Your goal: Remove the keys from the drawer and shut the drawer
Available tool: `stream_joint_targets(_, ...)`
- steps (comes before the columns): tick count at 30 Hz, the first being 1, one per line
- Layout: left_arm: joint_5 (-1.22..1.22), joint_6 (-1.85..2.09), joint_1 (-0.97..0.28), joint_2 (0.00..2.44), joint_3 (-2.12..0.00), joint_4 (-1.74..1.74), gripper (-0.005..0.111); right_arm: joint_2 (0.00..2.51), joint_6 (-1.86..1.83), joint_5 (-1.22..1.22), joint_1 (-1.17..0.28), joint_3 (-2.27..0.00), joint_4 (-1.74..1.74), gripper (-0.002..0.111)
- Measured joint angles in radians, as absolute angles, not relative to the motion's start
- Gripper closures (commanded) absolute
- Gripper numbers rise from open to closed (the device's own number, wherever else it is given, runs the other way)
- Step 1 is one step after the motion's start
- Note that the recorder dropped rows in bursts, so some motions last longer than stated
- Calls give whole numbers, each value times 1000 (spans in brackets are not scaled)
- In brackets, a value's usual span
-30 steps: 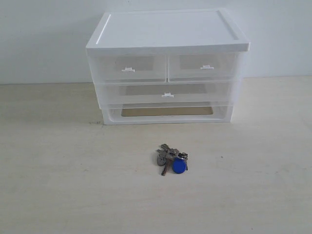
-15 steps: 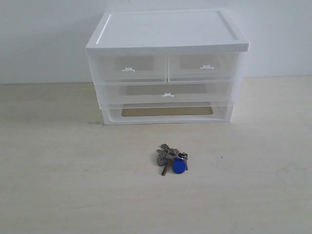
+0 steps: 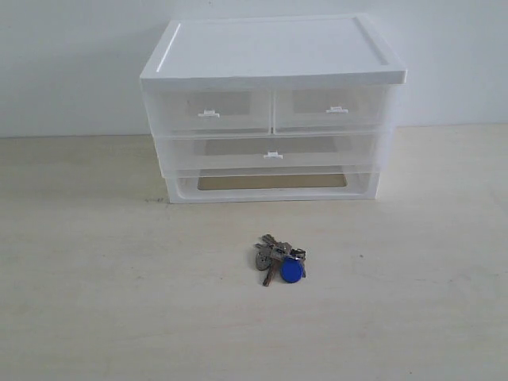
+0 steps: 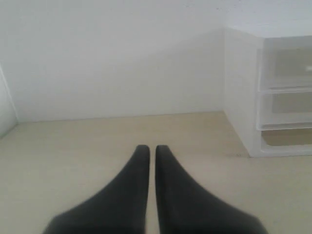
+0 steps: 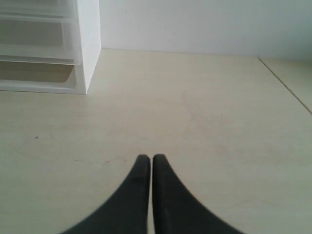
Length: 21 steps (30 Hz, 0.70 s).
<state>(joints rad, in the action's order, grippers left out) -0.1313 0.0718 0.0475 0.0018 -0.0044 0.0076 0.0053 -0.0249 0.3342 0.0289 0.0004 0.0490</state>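
Note:
The keys [image 3: 280, 259], grey metal with a round blue fob, lie on the table in front of the white cabinet [image 3: 270, 48]. The top left drawer [image 3: 209, 110] with its white tab handle sits pushed in, flush with its twin on the right. Neither arm shows in the exterior view. My left gripper [image 4: 152, 149] is shut and empty over bare table, with the cabinet's side [image 4: 241, 87] off to one side. My right gripper [image 5: 147, 158] is also shut and holds nothing, well away from the cabinet corner [image 5: 87, 44].
The twin right drawer [image 3: 332, 107] and the full-width drawer [image 3: 274, 151] below are both pushed in. The cabinet's bottom bay [image 3: 271, 182] has no drawer in it. A white wall stands behind the cabinet. A table edge [image 5: 285, 83] runs past the right gripper.

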Motion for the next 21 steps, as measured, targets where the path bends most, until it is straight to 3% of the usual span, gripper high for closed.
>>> stream_joint_targets(4, -175, 80, 101, 2, -4, 8, 102, 5, -25, 334, 29, 0, 49, 108)
stream_joint_targets(21, -284, 54, 103, 2, -4, 8, 102, 5, -25, 334, 29, 0, 49, 108)
